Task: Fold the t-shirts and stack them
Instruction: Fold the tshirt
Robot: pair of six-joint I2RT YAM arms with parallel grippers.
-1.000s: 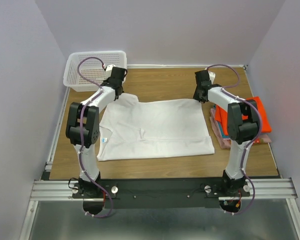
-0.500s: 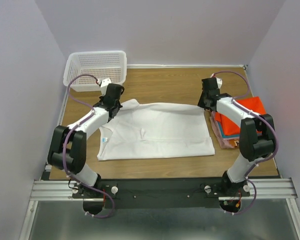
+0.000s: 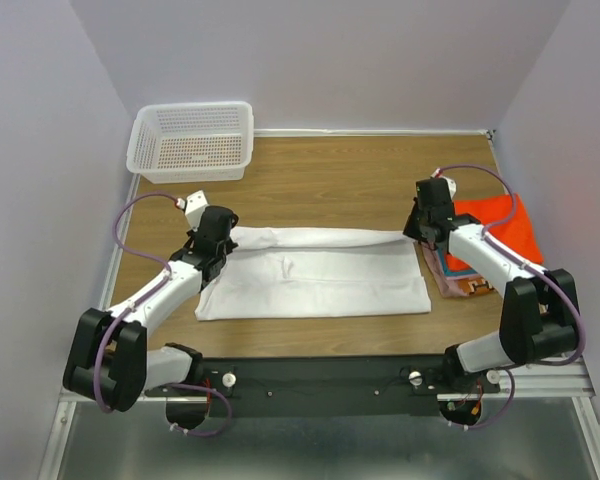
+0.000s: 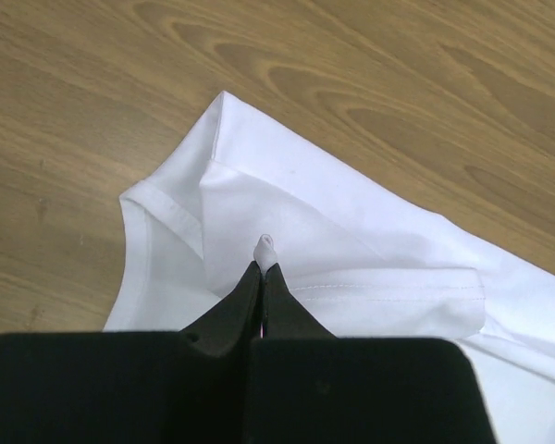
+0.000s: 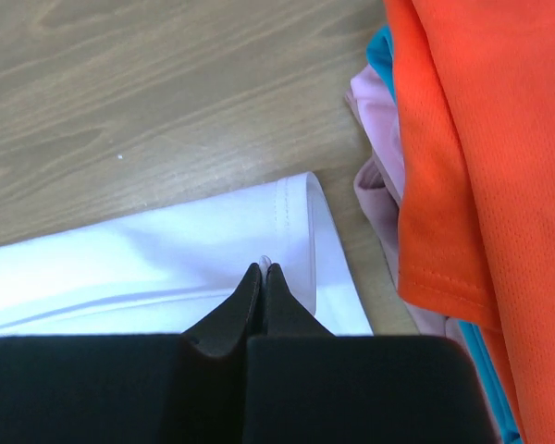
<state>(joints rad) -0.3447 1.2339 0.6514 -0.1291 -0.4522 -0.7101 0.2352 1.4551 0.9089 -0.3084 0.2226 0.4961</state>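
Note:
The white t-shirt (image 3: 320, 275) lies across the middle of the table, its far edge folded over toward me. My left gripper (image 3: 223, 243) is shut on a pinch of the shirt's cloth at the left end (image 4: 265, 248), near the sleeve. My right gripper (image 3: 417, 233) is shut on a pinch of cloth at the right end (image 5: 266, 263), near the hem. A stack of folded shirts stands right of the white shirt, with the orange-red one (image 3: 490, 228) on top. Teal (image 5: 381, 51) and pink (image 5: 375, 92) layers show beneath it in the right wrist view.
A white mesh basket (image 3: 192, 140) stands at the back left corner. Bare wooden table (image 3: 330, 170) shows behind the shirt. The folded stack lies close to my right arm.
Both grippers have moved toward me with the shirt's far edge, folding it over the body. The shirt now looks narrower front to back.

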